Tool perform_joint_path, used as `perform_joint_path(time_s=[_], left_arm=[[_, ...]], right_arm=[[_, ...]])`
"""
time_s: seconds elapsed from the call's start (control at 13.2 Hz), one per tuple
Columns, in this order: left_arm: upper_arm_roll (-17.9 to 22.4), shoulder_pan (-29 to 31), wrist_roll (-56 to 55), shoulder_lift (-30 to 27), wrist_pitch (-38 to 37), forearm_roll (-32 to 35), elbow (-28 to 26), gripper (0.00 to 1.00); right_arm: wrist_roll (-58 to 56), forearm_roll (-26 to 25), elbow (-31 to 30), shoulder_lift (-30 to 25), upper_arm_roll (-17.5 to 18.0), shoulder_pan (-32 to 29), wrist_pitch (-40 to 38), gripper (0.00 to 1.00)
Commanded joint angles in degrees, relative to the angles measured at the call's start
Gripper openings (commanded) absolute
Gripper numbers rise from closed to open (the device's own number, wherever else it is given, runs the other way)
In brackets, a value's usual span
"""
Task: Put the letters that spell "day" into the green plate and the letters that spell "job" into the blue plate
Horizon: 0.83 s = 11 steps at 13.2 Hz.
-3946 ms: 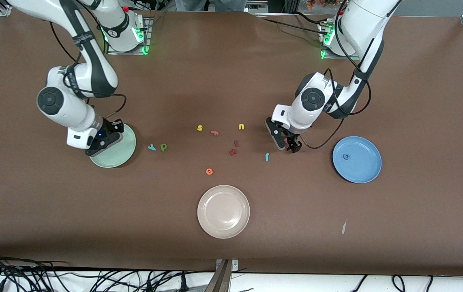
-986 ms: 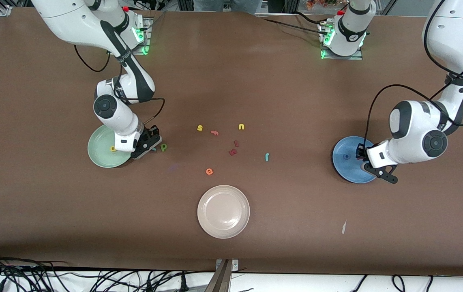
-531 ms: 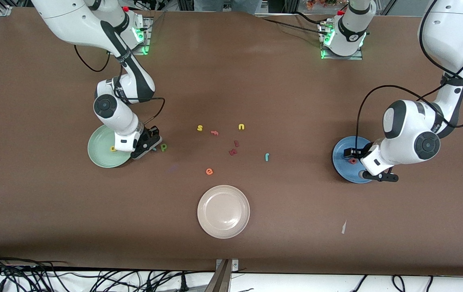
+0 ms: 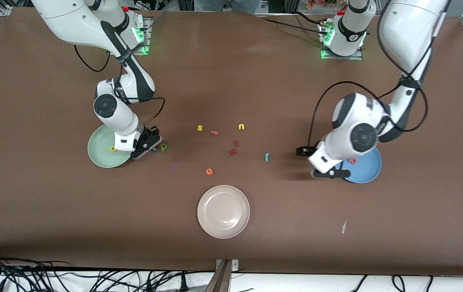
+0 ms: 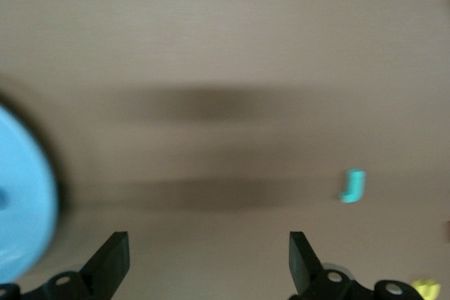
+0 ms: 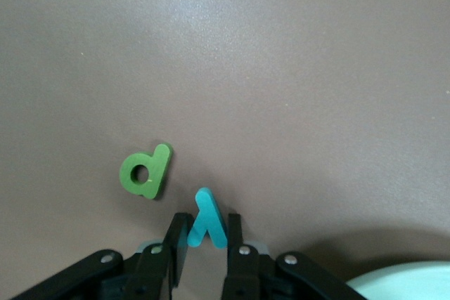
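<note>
The teal "y" (image 6: 205, 220) lies flat on the table just beside the green plate (image 4: 101, 156), toward the table's middle, and the right gripper (image 6: 206, 244) is clenched on it, its fingers pressing the outer sides of the letter's two arms. The letter looks like thin foam: very light, a little soft, probably not slippery, so a gentle pinch across the narrow stem should be enough, but a hard squeeze may bend it or make it jump out. The green "d" (image 6: 145, 171) lies just beside it, apart from the fingers; I would take it across its straight bar. The yellow "a" (image 4: 113, 149) already rests in the green plate. At the left arm's end of the table, the red "b" (image 4: 352, 161) lies in the blue plate (image 4: 367, 168), and the left gripper (image 5: 208, 261) is released, jaws wide, over the bare table between this plate and the teal "j" (image 5: 353, 186). The "j" is best pinched on its straight part.
</note>
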Motion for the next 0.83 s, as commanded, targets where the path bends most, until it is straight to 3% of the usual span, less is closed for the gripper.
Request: perform_joint_path(time_s=[0.0,0.23,0.53,0.61,0.68,0.76], left_arm=[[0.7,-3.4,-5.4,5.5,-1.0,-0.7,5.8,1.0],[1.2,-8.7,-12.7,11.2,-0.2,-0.2,12.3,1.0],[1.4,-10.8,-13.4,12.2,2.3,0.6,12.4,0.98],[1.4,-11.7,-13.5,12.6,2.4,3.7,12.3,0.96],[1.4,-12.9,-14.0,12.9,2.3,7.0,12.1,0.93],[1.4,-13.3,-15.9,13.4,2.4,8.7,12.1,0.91]], right_arm=[[-1.0,0.0,-0.5,-1.1,0.2,-0.2,0.5,0.15],[-1.2,0.0,0.5,-3.4,-0.1,-0.6,-3.1,0.15],[-6.7,-0.2,1.7,-5.9,-1.2,-5.2,-8.5,0.15],[-8.5,-0.3,1.7,-6.3,-1.2,-6.8,-10.0,0.16],[-10.4,-0.3,1.7,-6.7,-1.9,-8.1,-10.8,0.17],[-11.7,-0.3,1.7,-6.9,-3.5,-8.5,-11.6,0.26]])
